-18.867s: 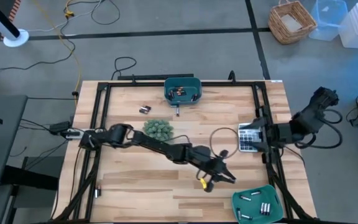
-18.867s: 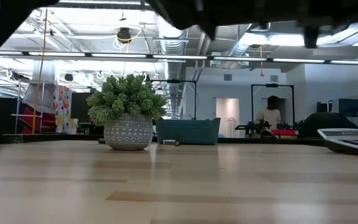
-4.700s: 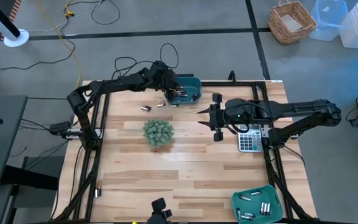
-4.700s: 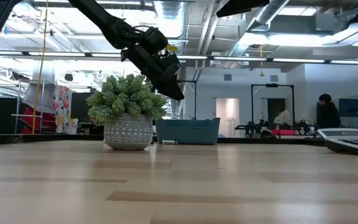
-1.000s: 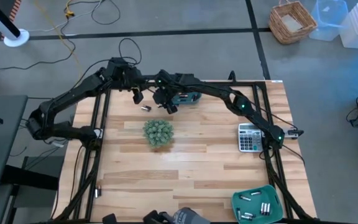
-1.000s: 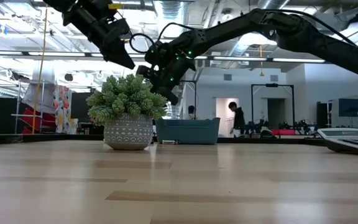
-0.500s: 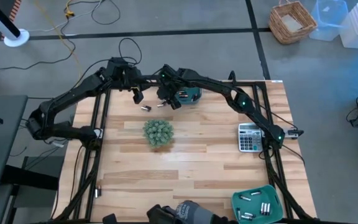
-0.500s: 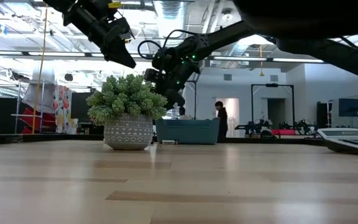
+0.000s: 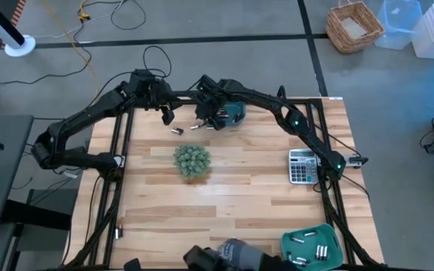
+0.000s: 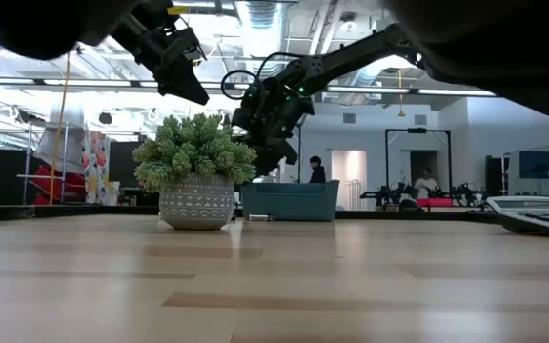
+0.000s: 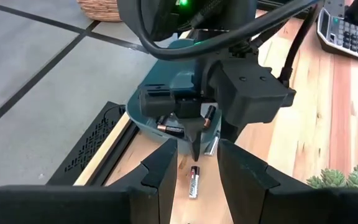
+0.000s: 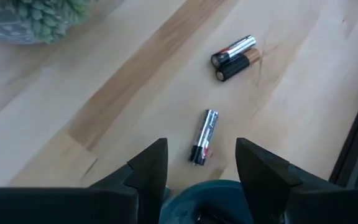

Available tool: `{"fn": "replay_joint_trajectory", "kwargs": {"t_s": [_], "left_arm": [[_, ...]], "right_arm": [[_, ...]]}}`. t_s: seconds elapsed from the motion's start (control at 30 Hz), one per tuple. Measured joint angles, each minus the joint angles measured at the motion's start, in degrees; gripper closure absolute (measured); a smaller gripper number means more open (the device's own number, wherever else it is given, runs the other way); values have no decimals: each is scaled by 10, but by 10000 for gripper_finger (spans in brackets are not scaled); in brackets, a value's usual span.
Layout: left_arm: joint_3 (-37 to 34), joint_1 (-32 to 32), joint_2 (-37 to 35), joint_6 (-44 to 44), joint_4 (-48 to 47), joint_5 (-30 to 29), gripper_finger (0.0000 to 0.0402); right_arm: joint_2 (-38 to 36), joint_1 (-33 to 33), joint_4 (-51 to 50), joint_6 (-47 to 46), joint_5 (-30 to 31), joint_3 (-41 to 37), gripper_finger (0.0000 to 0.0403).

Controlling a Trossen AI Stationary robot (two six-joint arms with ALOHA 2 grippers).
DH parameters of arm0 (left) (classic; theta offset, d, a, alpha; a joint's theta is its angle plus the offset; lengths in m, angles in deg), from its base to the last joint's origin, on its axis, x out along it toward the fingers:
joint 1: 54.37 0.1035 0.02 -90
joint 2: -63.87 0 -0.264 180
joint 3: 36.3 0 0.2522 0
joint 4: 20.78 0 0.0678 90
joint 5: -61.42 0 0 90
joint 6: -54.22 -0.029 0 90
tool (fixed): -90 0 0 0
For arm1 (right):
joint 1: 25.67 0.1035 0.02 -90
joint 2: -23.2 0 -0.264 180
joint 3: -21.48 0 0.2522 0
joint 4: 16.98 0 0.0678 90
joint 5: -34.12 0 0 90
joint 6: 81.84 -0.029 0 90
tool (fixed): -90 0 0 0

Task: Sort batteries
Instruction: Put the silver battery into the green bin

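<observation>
- High view: sorted batteries are being held in a teal bin [image 9: 310,249] at the near right corner and in another teal bin [image 9: 230,114] at the far edge.
- Four loose batteries [image 12: 203,136] are being left on the wood beside that far bin, so sorting seems unfinished.
- The right gripper [image 12: 197,163] is being held open above one; the left gripper [image 11: 194,171] is open nearby.
- Exact counts inside the bins are hidden.
</observation>
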Motion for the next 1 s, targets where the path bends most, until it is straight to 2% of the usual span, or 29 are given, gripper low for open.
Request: {"fn": "replay_joint_trajectory", "kwargs": {"t_s": [0.4, 0.63, 1.0], "left_arm": [[0, 0, 0, -1, -5, 0, 293], [0, 0, 1, -5, -5, 0, 293], [1, 2, 19, -6, 18, 7, 293]], "right_arm": [[0, 20, -29, -13, 14, 0, 198], [-20, 26, -38, -51, 32, 0, 198], [-62, 26, -52, -275, 17, 0, 198]]}}
